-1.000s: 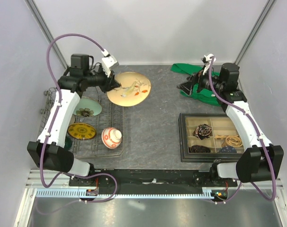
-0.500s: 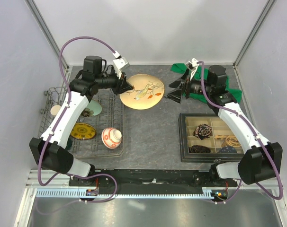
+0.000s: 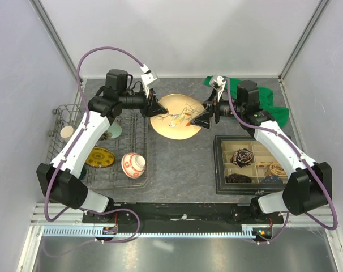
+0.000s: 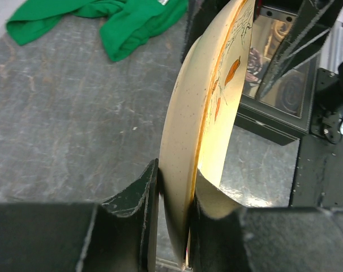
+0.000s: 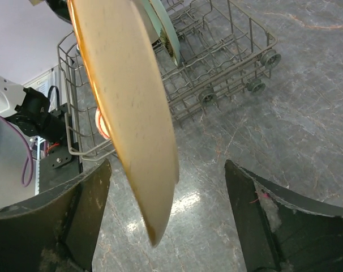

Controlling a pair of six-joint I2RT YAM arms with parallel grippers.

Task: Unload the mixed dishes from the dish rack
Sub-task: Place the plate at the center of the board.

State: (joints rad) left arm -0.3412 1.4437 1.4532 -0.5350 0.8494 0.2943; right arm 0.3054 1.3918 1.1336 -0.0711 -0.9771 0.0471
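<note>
"So where is everything?"

"The dish rack (image 3: 136, 141) fills the left side of the overhead view. A bowl (image 3: 133, 164) sits in its lower right corner, with a small plate (image 3: 98, 157) just left of that. A cup (image 3: 65, 132) is at the rack's left edge. A second small plate (image 3: 114, 131) is higher up, partly behind the left arm."

"And the middle?"

"The large plate (image 3: 175, 116) is at upper centre, right of the rack, on edge above the table. The left gripper (image 3: 155, 109) is at its left rim and the right gripper (image 3: 200, 120) at its right rim."

"And the right side?"

"A compartmented tray (image 3: 217, 170) is at lower right, with a cloth (image 3: 276, 113) above it, behind the right arm."
</note>
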